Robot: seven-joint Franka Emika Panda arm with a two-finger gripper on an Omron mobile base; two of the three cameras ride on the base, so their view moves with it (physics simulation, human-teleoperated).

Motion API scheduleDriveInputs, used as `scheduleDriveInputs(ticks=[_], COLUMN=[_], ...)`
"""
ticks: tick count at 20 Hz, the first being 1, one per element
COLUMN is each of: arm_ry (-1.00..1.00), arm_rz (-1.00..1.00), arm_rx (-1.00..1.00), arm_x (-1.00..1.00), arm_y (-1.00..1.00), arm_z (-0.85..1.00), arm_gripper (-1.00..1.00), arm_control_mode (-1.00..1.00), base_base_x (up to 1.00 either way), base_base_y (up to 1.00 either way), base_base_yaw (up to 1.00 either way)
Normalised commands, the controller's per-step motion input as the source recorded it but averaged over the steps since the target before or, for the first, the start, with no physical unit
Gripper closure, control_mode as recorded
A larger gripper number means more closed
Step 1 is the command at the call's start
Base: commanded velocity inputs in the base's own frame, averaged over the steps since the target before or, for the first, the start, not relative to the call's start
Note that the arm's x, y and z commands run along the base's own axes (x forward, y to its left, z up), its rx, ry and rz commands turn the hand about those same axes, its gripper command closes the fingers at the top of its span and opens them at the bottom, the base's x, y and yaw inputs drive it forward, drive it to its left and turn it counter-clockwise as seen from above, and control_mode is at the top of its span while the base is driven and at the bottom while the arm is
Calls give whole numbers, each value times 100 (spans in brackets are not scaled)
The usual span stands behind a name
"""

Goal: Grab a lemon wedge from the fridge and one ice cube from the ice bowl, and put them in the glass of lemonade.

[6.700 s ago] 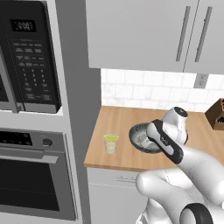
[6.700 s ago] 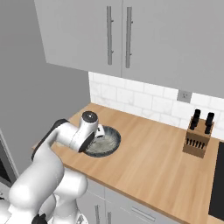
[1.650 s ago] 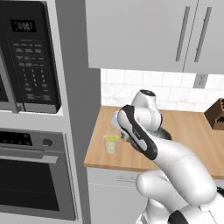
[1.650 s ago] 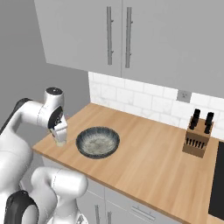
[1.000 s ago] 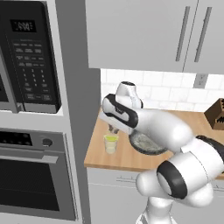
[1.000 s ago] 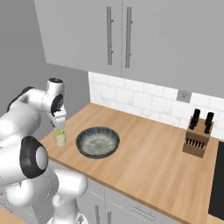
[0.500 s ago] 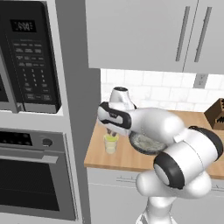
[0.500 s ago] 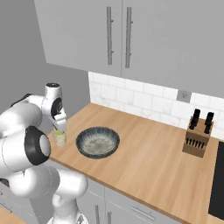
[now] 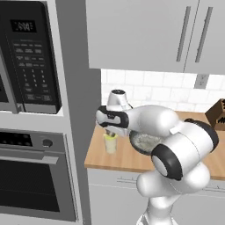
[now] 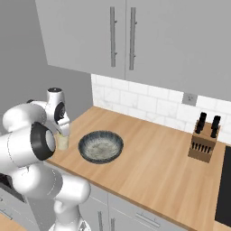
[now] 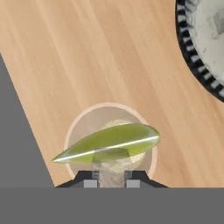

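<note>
The glass of lemonade (image 11: 78, 127) stands near the counter's left front corner, also in the left base view (image 9: 110, 144) and the right base view (image 10: 62, 143). A yellow-green lemon wedge (image 11: 109, 142) lies inside the glass. My gripper (image 11: 110, 180) hangs straight over the glass (image 9: 110, 132) (image 10: 63, 132), shut on a pale ice cube (image 11: 109, 171) between its fingertips. The ice bowl (image 10: 100, 146) (image 9: 147, 141) (image 11: 199, 52) sits just right of the glass, with an ice cube (image 11: 217, 19) in it. The fridge is out of view.
A grey wall panel borders the counter right beside the glass. The microwave (image 9: 30, 57) and oven (image 9: 35, 176) column stands left of it. A knife block (image 10: 203, 140) sits at the far right by the tiled wall. Upper cabinets (image 10: 122, 36) hang overhead.
The arm swung from the ice bowl leftward to the glass, and over the last second the hand settled lower, directly above it. The grip stayed the same.
</note>
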Motion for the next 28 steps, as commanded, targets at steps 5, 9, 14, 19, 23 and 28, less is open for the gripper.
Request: scheduleDriveInputs(ticks=[5, 9, 14, 19, 23, 28], arm_ry=[-12, -11, -9, -10, -11, -16], arm_rz=[0, -3, -5, -8, -8, -5], arm_rx=[-3, 0, 0, 0, 2, 2], arm_x=[-17, -23, -20, -45, -87, -100], arm_y=[3, 0, -2, -37, -62, -35], arm_z=[-2, 8, 16, 27, 18, 3], arm_gripper=[-100, -100, -100, -100, -100, -100], arm_control_mode=[-100, -100, -100, -100, -100, -100], base_base_x=[0, 0, 0, 0, 0, 0], base_base_y=[0, 0, 0, 0, 0, 0], base_base_yaw=[0, 0, 0, 0, 0, 0])
